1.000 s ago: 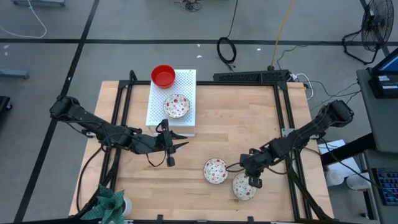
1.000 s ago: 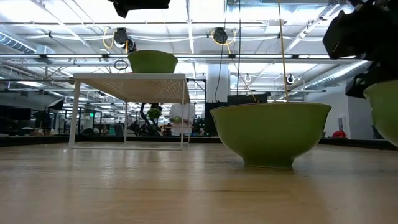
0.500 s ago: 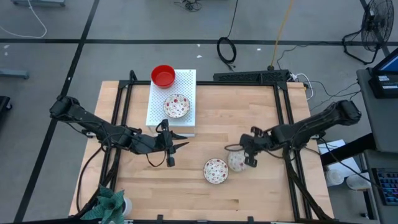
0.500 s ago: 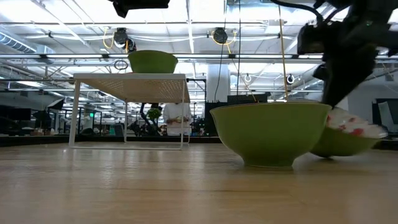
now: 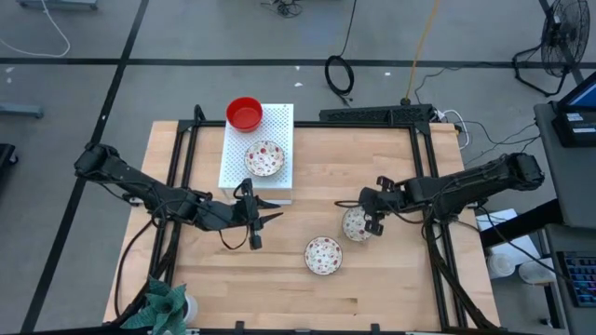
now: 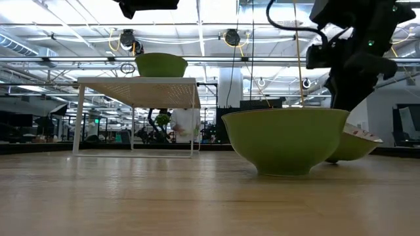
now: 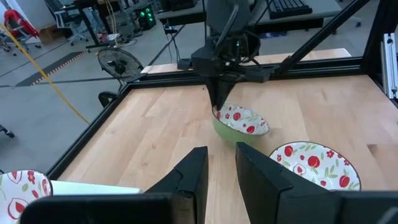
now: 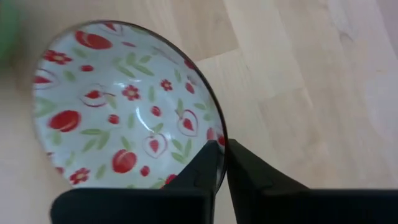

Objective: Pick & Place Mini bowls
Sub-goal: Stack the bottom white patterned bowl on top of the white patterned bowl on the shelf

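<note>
My right gripper (image 5: 367, 222) is shut on a white mini bowl with a red floral inside (image 5: 355, 224), at the table's middle right; the bowl also shows in the right wrist view (image 8: 118, 106). A second floral bowl (image 5: 323, 255) rests on its base on the table, nearer the front edge. A third floral bowl (image 5: 264, 158) and a red bowl (image 5: 245, 113) stand on the white perforated board (image 5: 233, 149). My left gripper (image 5: 266, 213) is open and empty in front of the board. My right gripper pinches the bowl's rim (image 8: 214, 134) on its side toward the table's far edge, one finger inside the bowl and one outside. The fingers slant down from the table's right. The bowl (image 6: 354, 143) is tilted; I cannot tell whether its base touches the table.
The board stands on thin legs (image 6: 80, 118) at the far left of the wooden table (image 5: 372, 167). A black frame (image 5: 428, 186) runs along the table's sides. A green plant (image 5: 163, 305) sits at the near left corner. Bare wood lies between the board and my right gripper.
My right gripper has carried the floral bowl from beside the near edge toward the table's far edge and a little left, past the second floral bowl. The bowl is now tilted. My left arm has kept still.
</note>
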Action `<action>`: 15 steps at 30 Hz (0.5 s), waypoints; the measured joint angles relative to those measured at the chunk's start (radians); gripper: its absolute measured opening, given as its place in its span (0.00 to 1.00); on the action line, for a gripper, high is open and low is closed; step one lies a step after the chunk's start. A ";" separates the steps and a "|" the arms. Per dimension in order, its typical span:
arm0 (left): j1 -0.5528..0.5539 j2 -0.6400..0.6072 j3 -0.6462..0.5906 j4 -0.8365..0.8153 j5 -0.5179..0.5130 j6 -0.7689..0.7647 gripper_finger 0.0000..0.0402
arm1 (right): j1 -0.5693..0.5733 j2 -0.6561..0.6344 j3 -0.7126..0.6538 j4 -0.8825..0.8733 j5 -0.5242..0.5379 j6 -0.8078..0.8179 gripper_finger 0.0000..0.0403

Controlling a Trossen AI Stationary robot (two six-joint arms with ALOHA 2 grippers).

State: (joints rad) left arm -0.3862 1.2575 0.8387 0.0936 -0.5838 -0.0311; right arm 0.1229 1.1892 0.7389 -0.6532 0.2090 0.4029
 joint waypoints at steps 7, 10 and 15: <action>0.000 0.000 0.000 -0.002 0.000 0.000 0.22 | -0.006 0.000 -0.019 0.038 0.000 0.005 0.14; 0.000 0.000 0.000 -0.001 0.000 0.000 0.22 | -0.006 0.000 -0.019 0.063 -0.001 0.004 0.18; 0.000 0.000 0.000 -0.001 0.001 0.000 0.22 | -0.006 0.000 -0.019 0.065 -0.003 0.017 0.27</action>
State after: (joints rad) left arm -0.3862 1.2575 0.8387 0.0924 -0.5828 -0.0311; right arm 0.1169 1.1892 0.7204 -0.5880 0.2058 0.4203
